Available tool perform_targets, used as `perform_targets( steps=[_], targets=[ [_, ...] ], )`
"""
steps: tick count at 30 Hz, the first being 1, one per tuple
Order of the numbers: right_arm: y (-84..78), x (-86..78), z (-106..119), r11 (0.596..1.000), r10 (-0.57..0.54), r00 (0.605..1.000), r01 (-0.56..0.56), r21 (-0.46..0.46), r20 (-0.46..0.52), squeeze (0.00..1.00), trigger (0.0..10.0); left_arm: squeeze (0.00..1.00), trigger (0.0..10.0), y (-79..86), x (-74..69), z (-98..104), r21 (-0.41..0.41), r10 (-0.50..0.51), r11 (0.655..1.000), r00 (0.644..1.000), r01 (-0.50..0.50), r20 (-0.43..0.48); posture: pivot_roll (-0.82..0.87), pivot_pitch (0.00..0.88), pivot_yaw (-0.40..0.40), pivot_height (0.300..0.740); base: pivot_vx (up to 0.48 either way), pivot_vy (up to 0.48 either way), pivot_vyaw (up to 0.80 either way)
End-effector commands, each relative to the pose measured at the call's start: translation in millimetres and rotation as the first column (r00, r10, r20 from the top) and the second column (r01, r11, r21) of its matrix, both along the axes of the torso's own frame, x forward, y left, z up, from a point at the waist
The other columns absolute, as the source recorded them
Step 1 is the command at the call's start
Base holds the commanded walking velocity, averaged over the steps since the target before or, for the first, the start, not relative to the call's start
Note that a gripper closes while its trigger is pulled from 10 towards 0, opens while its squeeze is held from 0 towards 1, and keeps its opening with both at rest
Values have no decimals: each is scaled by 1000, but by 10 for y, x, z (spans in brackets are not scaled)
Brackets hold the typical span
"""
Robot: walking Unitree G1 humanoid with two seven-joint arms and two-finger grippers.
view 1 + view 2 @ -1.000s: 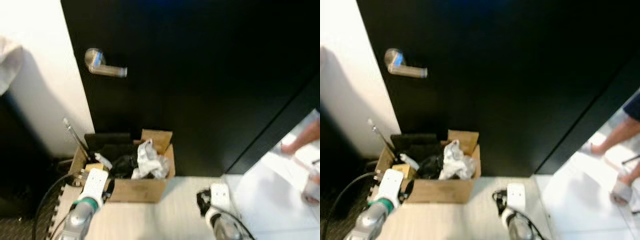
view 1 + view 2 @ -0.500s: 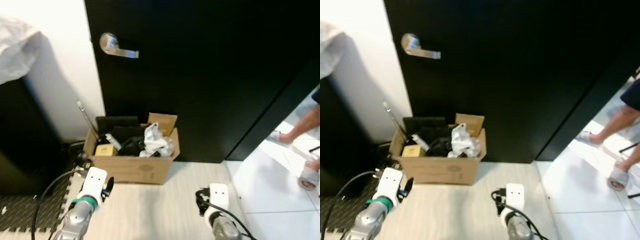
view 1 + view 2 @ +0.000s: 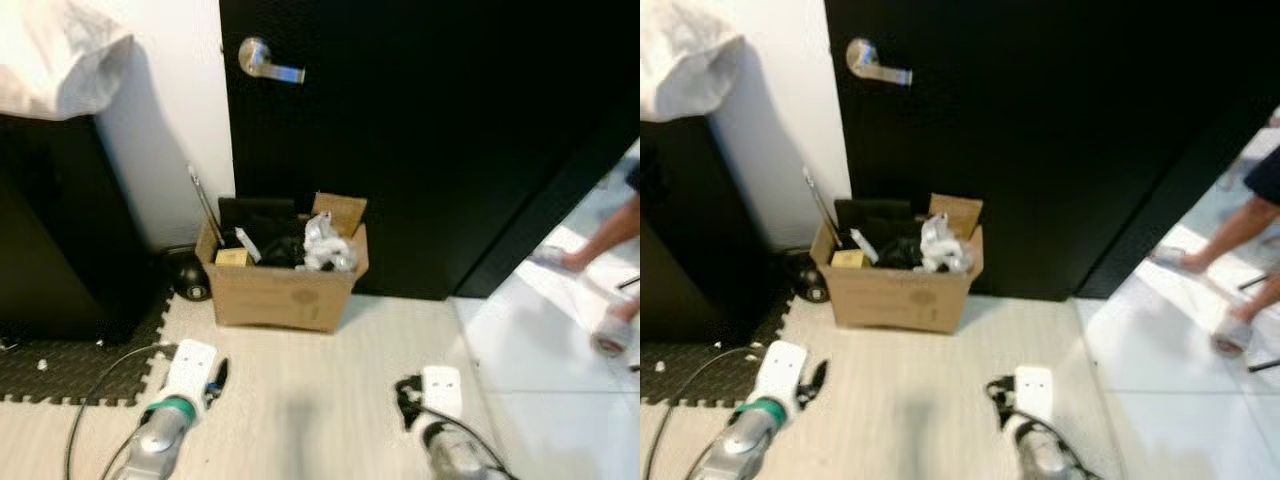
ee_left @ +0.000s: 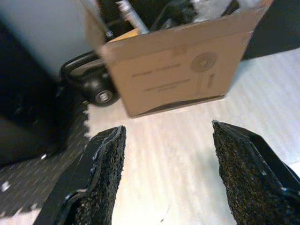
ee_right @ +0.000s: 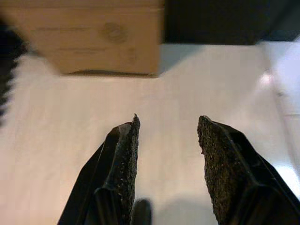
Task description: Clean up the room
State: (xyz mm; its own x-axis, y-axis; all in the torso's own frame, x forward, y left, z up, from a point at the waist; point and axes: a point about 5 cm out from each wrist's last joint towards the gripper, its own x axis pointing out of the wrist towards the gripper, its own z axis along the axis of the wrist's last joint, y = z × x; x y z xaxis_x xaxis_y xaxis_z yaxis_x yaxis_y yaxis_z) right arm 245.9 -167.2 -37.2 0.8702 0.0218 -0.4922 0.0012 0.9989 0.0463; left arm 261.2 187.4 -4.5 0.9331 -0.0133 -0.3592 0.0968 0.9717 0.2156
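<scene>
Both the left gripper [image 4: 166,176] and right gripper [image 5: 166,161] gape wide, empty, ahead of them a cardboard box [image 3: 283,288] whose dark, crumpled contents stay indistinct.

You've backed off from the box.

The cardboard box [image 3: 285,278] that sat right over your left gripper [image 4: 164,178] a second ago now lies well ahead of both grippers, with a stretch of pale floor [image 3: 320,380] opened up between. That looks like your own camera retreating, not the box moving. The person's feet [image 3: 1230,335], out beyond your right gripper [image 5: 166,154], seem to have shifted too, though the blur makes that uncertain.
</scene>
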Motion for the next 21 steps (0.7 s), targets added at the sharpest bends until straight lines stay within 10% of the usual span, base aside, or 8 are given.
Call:
perform_targets(
  steps=[1,9,21],
  targets=[
    [-46,-41,-33,1000,-11,1000,11,-8,-22,0,10000,0,10000,-26,-50,-58,-2,-2,1000,1000,2,-25,112,0,14,740,0,0,0],
    [4,-21,-19,1000,22,1000,-22,9,-12,0,10000,0,10000,-38,-52,-74,-20,0,1000,999,-1,-42,112,0,14,740,0,0,0],
    [88,-36,-31,993,102,995,-103,-49,-17,0,10000,0,10000,-45,-69,-117,-2,-7,1000,997,7,-76,111,0,16,740,0,0,750]
  ],
)
